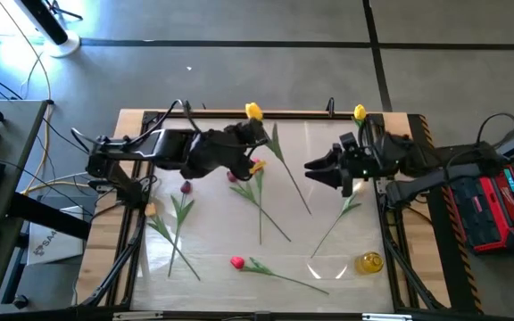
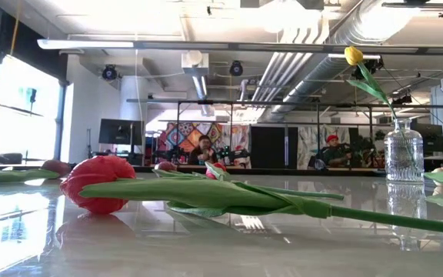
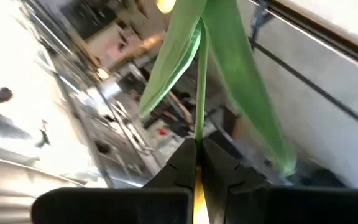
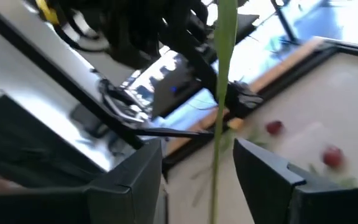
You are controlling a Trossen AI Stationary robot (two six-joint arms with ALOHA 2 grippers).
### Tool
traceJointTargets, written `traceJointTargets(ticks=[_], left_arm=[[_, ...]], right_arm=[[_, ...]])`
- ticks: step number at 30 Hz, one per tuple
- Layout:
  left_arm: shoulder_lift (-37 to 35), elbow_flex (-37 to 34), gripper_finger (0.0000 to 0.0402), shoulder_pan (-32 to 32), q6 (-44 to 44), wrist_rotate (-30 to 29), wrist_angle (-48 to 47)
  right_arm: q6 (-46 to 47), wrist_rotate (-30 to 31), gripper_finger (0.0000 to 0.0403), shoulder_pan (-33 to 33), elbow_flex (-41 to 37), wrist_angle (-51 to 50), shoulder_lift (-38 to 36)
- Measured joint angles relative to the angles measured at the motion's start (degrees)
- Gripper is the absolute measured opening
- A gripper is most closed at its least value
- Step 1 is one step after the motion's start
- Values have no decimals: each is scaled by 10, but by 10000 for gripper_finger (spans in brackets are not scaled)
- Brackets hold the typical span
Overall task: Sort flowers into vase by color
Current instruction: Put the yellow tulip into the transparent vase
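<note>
Starting at the left of the worktop (image 1: 212, 259), you are looking at loose tulips lying flat: two green stems near the left edge (image 1: 178, 234), a dark maroon head (image 1: 186, 187) just beside them, and a red tulip (image 1: 237, 262) at the near edge with its stem trailing right.

Your left gripper (image 3: 197, 163) is pinching shut on the stem of a yellow tulip (image 1: 253, 111), holding it toward the far middle of the worktop. The stem is thin and bendy, and the broad leaves are soft, so the head will likely sway; taking hold low on the bare stem, below the leaves, looks safest.

Moving right, more stems are crossing at the centre (image 1: 266, 201).

Your right gripper (image 4: 197, 163) is hovering at the far right with its fingers apart on either side of a green stem (image 4: 221, 74), not yet clamping. That stem seems to belong to the yellow tulip (image 2: 354, 55) held by your left gripper. The vase looks fragile and light enough to tip.
</note>
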Motion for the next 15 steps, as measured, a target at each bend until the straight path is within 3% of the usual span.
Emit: traceJointTargets(ticks=[15], left_arm=[[0,0,0,-31,153,84,104]], right_arm=[[-11,-169,222,-92,0,117,21]])
